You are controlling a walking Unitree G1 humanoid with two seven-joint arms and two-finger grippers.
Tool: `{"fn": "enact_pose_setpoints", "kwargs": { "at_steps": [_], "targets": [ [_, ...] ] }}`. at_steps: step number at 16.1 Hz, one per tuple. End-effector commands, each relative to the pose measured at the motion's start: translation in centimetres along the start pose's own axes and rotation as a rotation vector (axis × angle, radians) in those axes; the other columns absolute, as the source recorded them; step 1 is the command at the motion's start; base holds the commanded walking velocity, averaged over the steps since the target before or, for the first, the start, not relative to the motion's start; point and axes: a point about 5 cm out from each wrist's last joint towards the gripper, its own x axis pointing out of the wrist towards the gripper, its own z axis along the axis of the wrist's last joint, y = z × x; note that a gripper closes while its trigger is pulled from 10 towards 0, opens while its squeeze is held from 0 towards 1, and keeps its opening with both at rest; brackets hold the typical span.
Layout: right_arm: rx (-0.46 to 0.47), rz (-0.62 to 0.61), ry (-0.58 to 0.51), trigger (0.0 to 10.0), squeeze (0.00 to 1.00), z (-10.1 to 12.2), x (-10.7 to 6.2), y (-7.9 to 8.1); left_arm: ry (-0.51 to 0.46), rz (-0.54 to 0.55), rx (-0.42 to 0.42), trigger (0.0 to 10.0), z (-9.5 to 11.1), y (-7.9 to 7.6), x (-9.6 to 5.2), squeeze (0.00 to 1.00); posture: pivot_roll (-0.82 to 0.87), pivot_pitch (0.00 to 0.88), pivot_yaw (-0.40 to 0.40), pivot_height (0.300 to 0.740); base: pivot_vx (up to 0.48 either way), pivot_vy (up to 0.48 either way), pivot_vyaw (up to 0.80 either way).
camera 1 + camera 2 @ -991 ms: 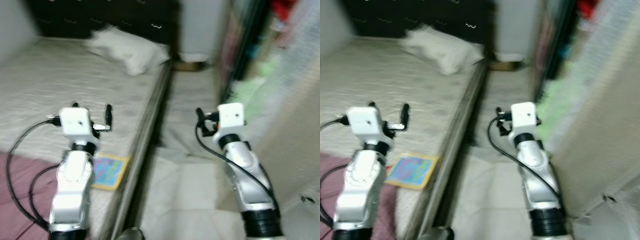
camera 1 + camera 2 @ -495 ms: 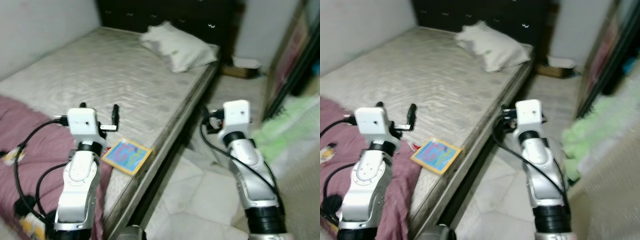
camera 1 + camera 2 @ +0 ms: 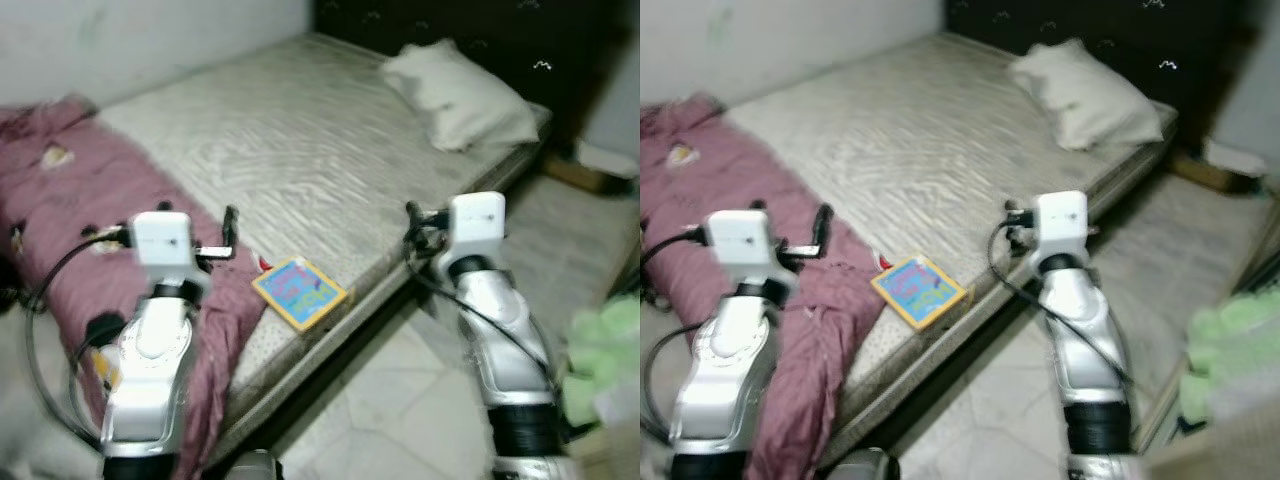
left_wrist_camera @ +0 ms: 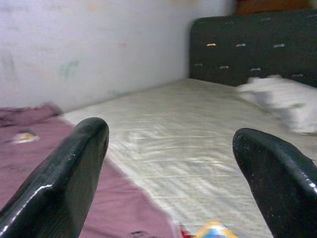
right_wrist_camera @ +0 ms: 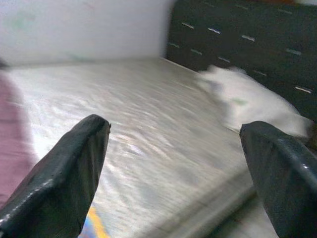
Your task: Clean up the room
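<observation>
The robot faces the bed [image 3: 330, 150], nothing picked up yet. Both the left end effector [image 4: 171, 173] and right end effector [image 5: 173, 173] are spread wide and empty. A colourful square picture book [image 3: 300, 292] lies flat near the mattress edge, beside the crumpled maroon blanket [image 3: 90, 230]; reaching it likely comes next.

1. Mattress [image 3: 300, 150]: pale beige, faint wavy quilted pattern.
2. Blanket [image 3: 100, 220]: dusty maroon with small scattered light motifs.
3. Pillow [image 3: 460, 95]: off-white.
4. Book [image 3: 300, 292]: yellow-edged, blue and multicoloured cover.
5. Headboard [image 4: 252, 49]: black, tufted.
6. Wall [image 4: 89, 44]: white.
</observation>
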Motion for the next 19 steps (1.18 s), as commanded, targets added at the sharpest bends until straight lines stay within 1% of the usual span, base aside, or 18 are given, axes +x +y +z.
{"fn": "enact_pose_setpoints", "kwargs": {
  "at_steps": [1,8,12,19],
  "targets": [
    [-0.002,0.005,-0.007,10.0,0.00,0.0,0.1,-0.4,-0.015,-0.016,-0.006,10.0,0.4,-0.4,0.1,0.00,0.04,0.000,0.006,0.740,0.000,0.000,0.80],
    [0.029,0.055,-0.044,10.0,0.00,0.6,0.3,0.2,-0.018,-0.019,-0.008,10.0,0.5,-0.5,0.3,0.00,0.04,0.000,0.007,0.740,0.000,0.000,0.80],
    [0.050,0.097,-0.070,10.0,0.00,1.0,0.2,0.8,-0.013,-0.048,-0.025,10.0,0.5,-0.7,0.3,0.00,0.04,0.000,0.007,0.740,0.000,0.000,0.80],
    [0.054,0.098,-0.087,10.0,0.00,1.3,0.4,0.8,-0.010,-0.073,-0.034,10.0,0.5,-0.7,0.3,0.00,0.04,0.000,0.007,0.740,0.000,0.000,0.80]
  ]
}}
